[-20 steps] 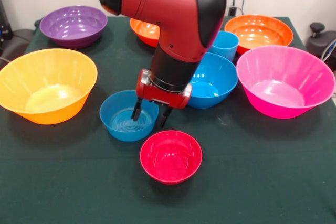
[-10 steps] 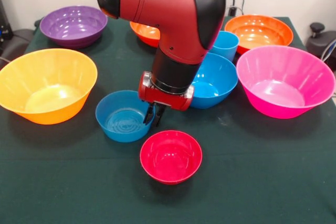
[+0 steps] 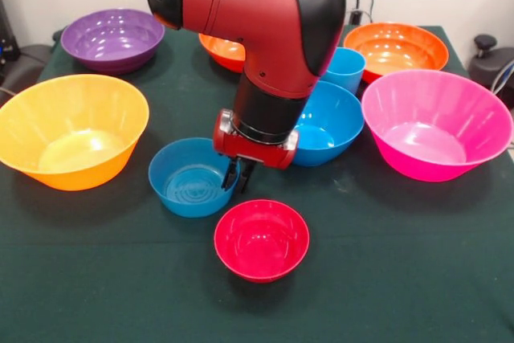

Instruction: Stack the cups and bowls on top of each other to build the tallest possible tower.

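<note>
Hand (image 3: pixel 238 178): fingers pinched narrow on the rim of the small blue bowl (image 3: pixel 191 176) | Bowl: on the tabletop (image 3: pixel 385 279), just behind the small red bowl (image 3: pixel 261 238) | Step: lift the rim-held bowl | Technique: raise straight, keep it level, clear the neighbouring mid-sized blue bowl (image 3: pixel 325 122) before moving sideways.

pincer (image 3: pixel 238 176) — clamped on small blue bowl (image 3: pixel 191 181) rim | small red bowl (image 3: pixel 261 239) just beside

We see glossy, smooth plastic in the small red round bowl (image 3: pixel 261 239) and small blue round bowl (image 3: pixel 191 177); the dark green table cloth (image 3: pixel 401 279) – matt, woven-looking.
</note>
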Action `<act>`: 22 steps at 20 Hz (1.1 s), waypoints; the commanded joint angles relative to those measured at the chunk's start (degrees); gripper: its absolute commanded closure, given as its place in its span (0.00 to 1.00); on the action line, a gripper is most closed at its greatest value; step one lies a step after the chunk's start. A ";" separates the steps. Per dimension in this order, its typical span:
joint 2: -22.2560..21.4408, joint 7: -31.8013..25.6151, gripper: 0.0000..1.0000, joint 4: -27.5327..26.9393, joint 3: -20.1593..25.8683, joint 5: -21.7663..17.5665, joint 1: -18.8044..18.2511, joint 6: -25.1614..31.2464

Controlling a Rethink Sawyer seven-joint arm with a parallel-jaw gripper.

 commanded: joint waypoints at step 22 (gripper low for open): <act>3.23 -4.07 1.00 -18.98 4.21 -2.20 2.66 24.39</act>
